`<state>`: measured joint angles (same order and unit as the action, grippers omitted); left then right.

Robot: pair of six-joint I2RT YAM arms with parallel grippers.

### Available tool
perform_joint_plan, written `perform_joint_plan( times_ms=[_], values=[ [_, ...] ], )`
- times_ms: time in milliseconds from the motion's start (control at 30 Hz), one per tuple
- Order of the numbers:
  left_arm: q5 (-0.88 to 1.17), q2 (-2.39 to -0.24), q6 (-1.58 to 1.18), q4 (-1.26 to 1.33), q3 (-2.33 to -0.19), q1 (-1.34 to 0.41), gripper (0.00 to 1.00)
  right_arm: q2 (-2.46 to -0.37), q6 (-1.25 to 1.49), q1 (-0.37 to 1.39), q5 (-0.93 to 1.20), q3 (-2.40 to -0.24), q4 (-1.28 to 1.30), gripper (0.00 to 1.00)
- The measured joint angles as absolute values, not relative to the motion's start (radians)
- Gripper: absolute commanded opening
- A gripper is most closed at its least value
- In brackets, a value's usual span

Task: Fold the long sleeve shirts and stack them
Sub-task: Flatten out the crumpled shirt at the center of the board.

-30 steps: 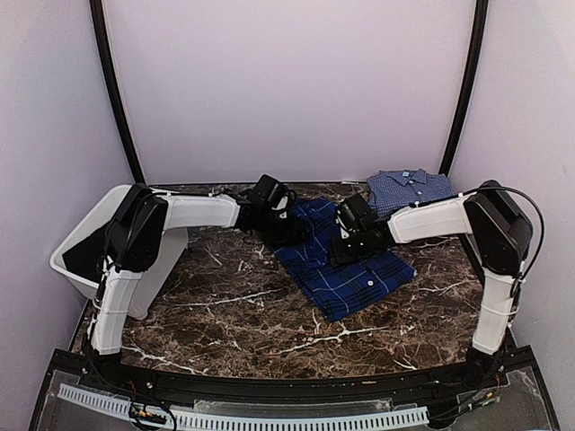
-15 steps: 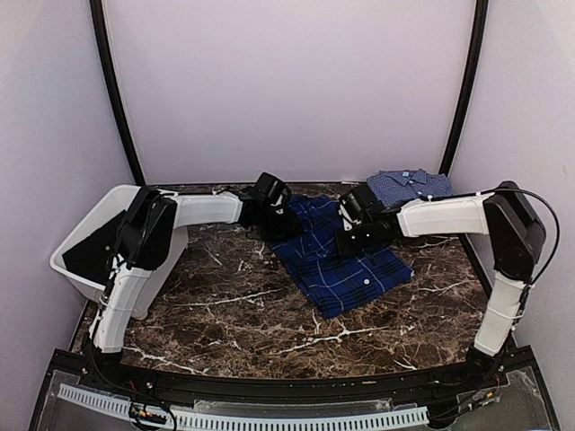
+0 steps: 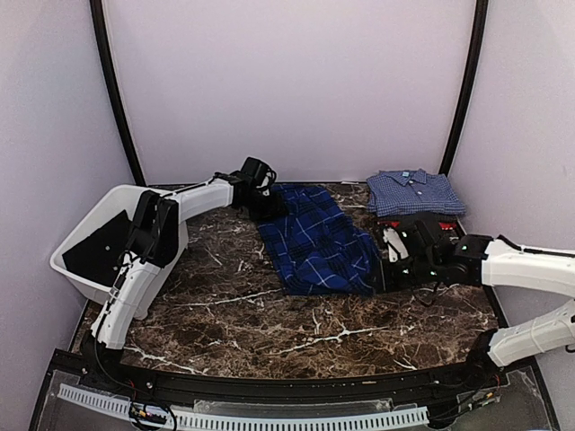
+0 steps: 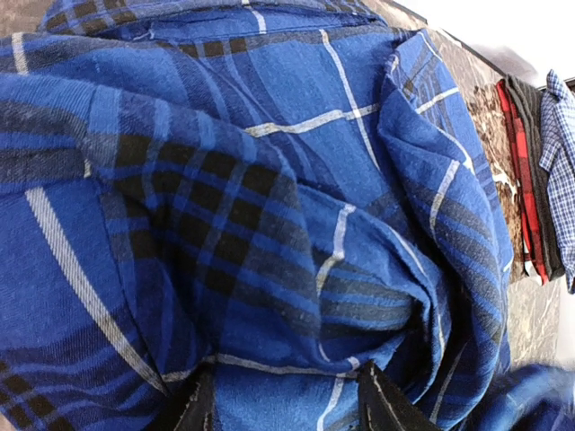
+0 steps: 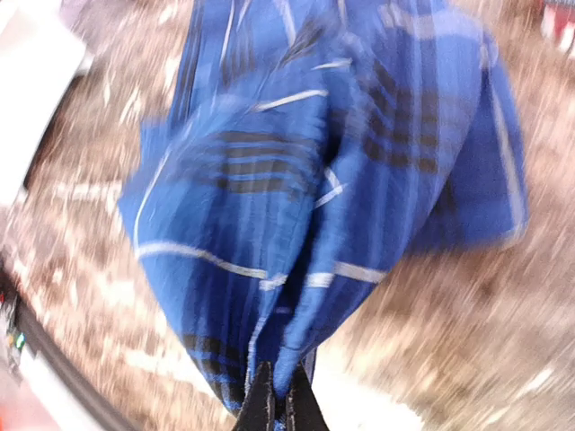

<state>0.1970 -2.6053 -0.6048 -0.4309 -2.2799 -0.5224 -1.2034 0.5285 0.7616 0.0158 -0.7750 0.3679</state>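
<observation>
The deep-blue plaid shirt [image 3: 314, 241] lies stretched out on the marble table [image 3: 225, 314], running from the far middle toward the near right. My left gripper [image 3: 260, 196] is at the shirt's far left end. In the left wrist view its fingers [image 4: 377, 402] stand apart with plaid cloth [image 4: 269, 269] lying loose between them. My right gripper [image 3: 381, 266] is at the shirt's near right edge. Its tips [image 5: 280, 404] are pinched shut on a fold of the plaid [image 5: 341, 180]. A lighter blue check shirt [image 3: 413, 190] lies folded at the far right, on top of a red one [image 4: 519, 171].
A white bin [image 3: 72, 271] with dark cloth [image 3: 101, 244] inside stands at the left table edge beside the left arm. Black frame posts [image 3: 115, 99] rise at both back corners. The folded stack sits just behind my right gripper.
My right gripper closed on the plaid shirt's edge and swung toward the near right. My left gripper drew back to the far left. The shirt shifted and stretched between them.
</observation>
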Motion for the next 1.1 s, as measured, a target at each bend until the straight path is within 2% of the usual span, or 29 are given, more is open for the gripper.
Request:
perform_joint_plan(
  times_ms=[167,233,367,433,533,767,933,1100],
  values=[
    [0.218,-2.624,-0.572,-0.452,-2.319,-0.508,0.53,-1.032,0.682,0.891,0.085,-0.555,0.355,0.02],
    [0.221,-2.626,-0.56,-0.459,-2.323,-0.508,0.54,-0.999,0.742,0.947,0.105,-0.49,0.331,0.13],
    [0.232,-2.629,-0.534,-0.478,-2.336,-0.508,0.56,-0.997,0.804,0.998,0.108,-0.463,0.337,0.51],
    [0.238,-2.63,-0.521,-0.486,-2.341,-0.508,0.58,-0.998,0.806,1.002,0.067,-0.502,0.384,0.61],
    [0.248,-2.63,-0.498,-0.492,-2.341,-0.508,0.61,-1.009,0.807,1.002,-0.032,-0.616,0.471,0.69],
    [0.254,-2.61,-0.455,-0.525,-2.341,-0.508,0.61,-1.124,0.71,0.912,-0.237,-0.832,0.545,0.7],
    [0.245,-2.552,-0.437,-0.561,-2.34,-0.517,0.61,-1.28,0.614,0.83,-0.27,-0.886,0.524,0.69],
    [0.221,-2.438,-0.427,-0.583,-2.297,-0.548,0.59,-1.432,0.536,0.825,-0.284,-0.975,0.494,0.68]
  ],
)
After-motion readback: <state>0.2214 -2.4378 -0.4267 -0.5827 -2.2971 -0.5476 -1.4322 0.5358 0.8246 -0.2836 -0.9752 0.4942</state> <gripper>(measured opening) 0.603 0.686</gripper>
